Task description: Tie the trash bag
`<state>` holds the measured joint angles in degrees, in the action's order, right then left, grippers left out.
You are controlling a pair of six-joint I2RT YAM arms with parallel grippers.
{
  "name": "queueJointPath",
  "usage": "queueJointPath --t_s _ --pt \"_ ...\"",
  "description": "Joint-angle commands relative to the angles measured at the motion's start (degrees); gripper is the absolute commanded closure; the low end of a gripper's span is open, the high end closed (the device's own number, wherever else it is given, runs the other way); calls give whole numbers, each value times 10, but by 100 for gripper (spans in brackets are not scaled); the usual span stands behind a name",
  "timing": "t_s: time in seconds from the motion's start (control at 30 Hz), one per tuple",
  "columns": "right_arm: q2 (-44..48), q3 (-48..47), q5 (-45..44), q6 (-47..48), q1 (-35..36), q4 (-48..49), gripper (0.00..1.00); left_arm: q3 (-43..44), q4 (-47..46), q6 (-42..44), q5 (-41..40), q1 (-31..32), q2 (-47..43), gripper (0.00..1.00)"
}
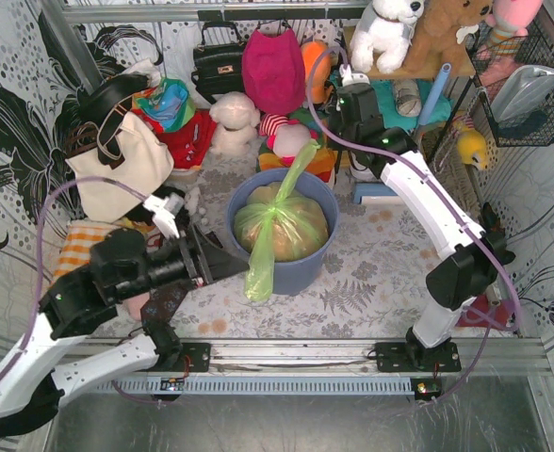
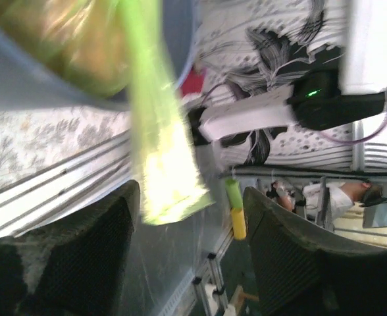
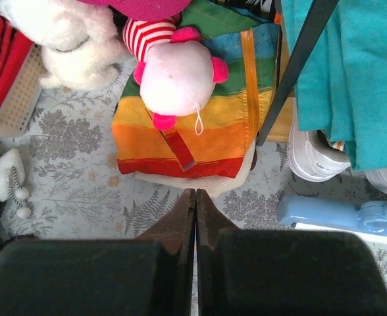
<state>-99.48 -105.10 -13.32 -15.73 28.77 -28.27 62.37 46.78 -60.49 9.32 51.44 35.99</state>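
The trash bag sat in the blue-grey bin, two tails spreading from its gathered neck.
From above, one green tail rose toward a rainbow-striped bag and the other drooped over the bin's near rim, just beside the left gripper. A white tote bag leaned behind the left arm, and the right arm reached back over the clutter. The blurred left wrist view showed the drooping tail hanging between the spread fingers, jaws released, the bin wall above. The right wrist view showed the right gripper clenched on nothing. It faced the striped bag, where a pink plush lay, with a white shoe alongside.
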Motion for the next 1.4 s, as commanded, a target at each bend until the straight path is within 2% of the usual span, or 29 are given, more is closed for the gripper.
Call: queueJointPath --t_s 0.0,0.07,0.13,0.2,0.27,0.43,0.5,0.57,0.67,0.8,0.93,1.03,1.2,1.3,1.37 --pt "53 -4 -12 14 -7 9 100 126 -8 99 -87 3 38 22" --pt "69 11 -12 17 -18 7 100 159 -3 139 -143 4 55 12" --pt "85 37 -13 20 -33 10 91 167 -12 182 -199 4 63 1" --pt "104 73 -14 22 -51 18 78 159 -24 221 -266 3 67 2" --pt "128 119 -20 25 -69 30 62 135 -43 257 -341 4 65 2" --pt "198 253 -24 24 -121 66 21 25 -123 319 -523 3 44 2" --pt "222 298 -33 26 -140 77 10 -18 -166 336 -576 -1 40 2" --pt "248 348 -33 36 -158 94 2 -52 -191 345 -589 -17 42 2" --pt "288 443 -49 58 -179 158 3 -86 -217 340 -548 -86 76 2" --pt "319 571 -125 69 -196 240 3 -147 -279 333 -455 -228 121 2" --pt "351 701 -180 97 -201 377 3 -225 -376 333 -473 -302 146 2" --pt "368 780 -210 115 -204 481 3 -276 -459 358 -511 -317 178 2" --pt "338 843 -248 134 -206 593 3 -380 -680 443 -572 -318 242 2" --pt "309 891 -230 143 -206 705 3 -430 -825 500 -604 -319 303 2" --pt "278 920 -201 160 -206 782 3 -450 -911 530 -595 -321 357 3"
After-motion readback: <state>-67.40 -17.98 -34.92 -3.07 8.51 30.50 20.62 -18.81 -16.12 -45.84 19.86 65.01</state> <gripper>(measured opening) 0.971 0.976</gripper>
